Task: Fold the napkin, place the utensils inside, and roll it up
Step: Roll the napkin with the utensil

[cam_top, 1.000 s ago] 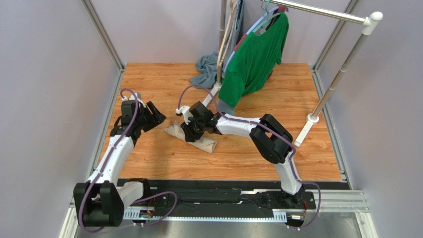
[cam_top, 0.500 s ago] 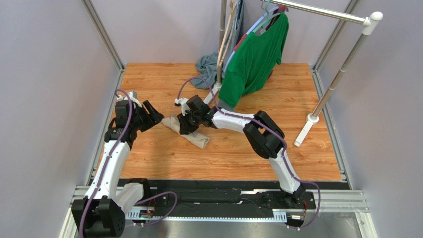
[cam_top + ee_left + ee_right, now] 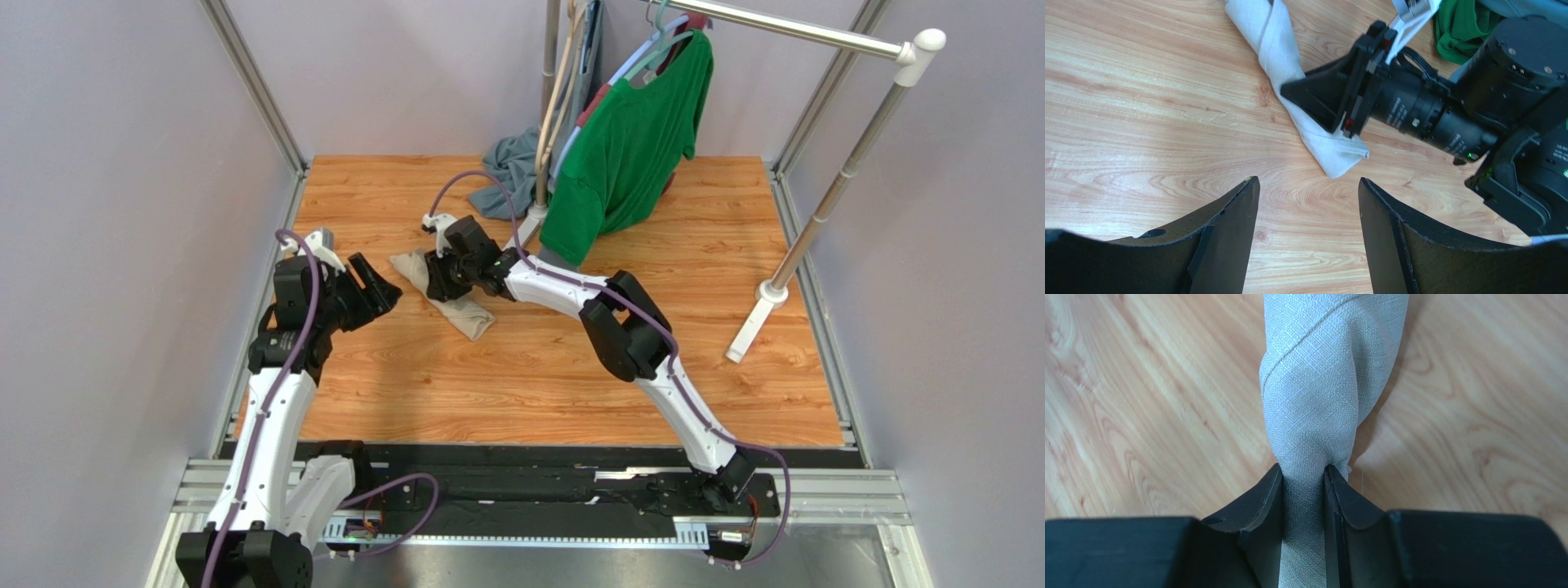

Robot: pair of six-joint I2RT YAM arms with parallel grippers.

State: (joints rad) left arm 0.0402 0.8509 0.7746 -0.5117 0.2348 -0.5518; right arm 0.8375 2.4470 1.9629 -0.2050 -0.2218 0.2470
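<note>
Clearly the right arm is stretched far out: from its base at the near right edge it runs up and to the left across the wooden table, its forearm lying low and nearly level. The right gripper reaches the left-centre of the table and points down and to the left onto the napkin. In the right wrist view the two dark fingers stand narrowly apart and pinch the napkin between them, the cloth bunched into the gap and filling it. The napkin is rolled into a long twisted bundle with a seam winding around it. It lies slantwise on the wood, one end toward the far left and the other toward the near right, with the grip around the middle of its length.

The left arm rises steeply from the near left corner, bends at the elbow, and carries the left gripper well above the table's left side, pointing right toward the napkin. Its fingers are spread wide and hold nothing. In the left wrist view only bare wood shows between them. The near end of the napkin lies just ahead of the tips and apart from them.

Behind, a green shirt hangs from a rack, and a grey-blue cloth lies heaped at the far edge.
</note>
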